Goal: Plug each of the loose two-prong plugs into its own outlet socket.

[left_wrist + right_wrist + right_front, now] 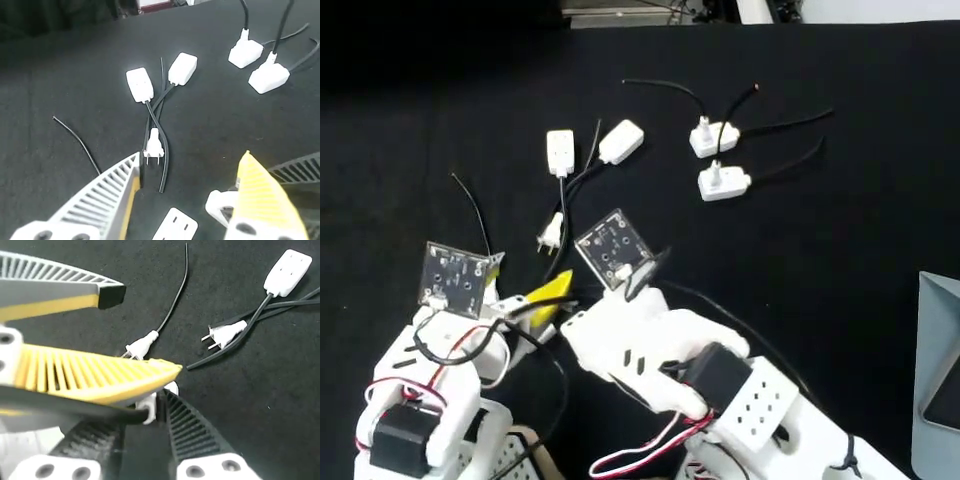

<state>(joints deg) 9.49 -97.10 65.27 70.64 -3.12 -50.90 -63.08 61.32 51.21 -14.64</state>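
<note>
Across the black tabletop, a loose white two-prong plug lay near a white rectangular plastic outlet socket, on its side toward the arms, the left hand gaped open short of that plug, and whether the right hand gripped anything could not be told.

White piece: mostly covered by the yellow finger of the left gripper; you cannot tell what it is.
Right gripper: its tip lies behind the yellow finger, so you cannot judge its hold.
Socket block: near the yellow finger, cut by the picture's edge.
Grey object: well apart from the yellow finger, cut off, unidentifiable.
</note>
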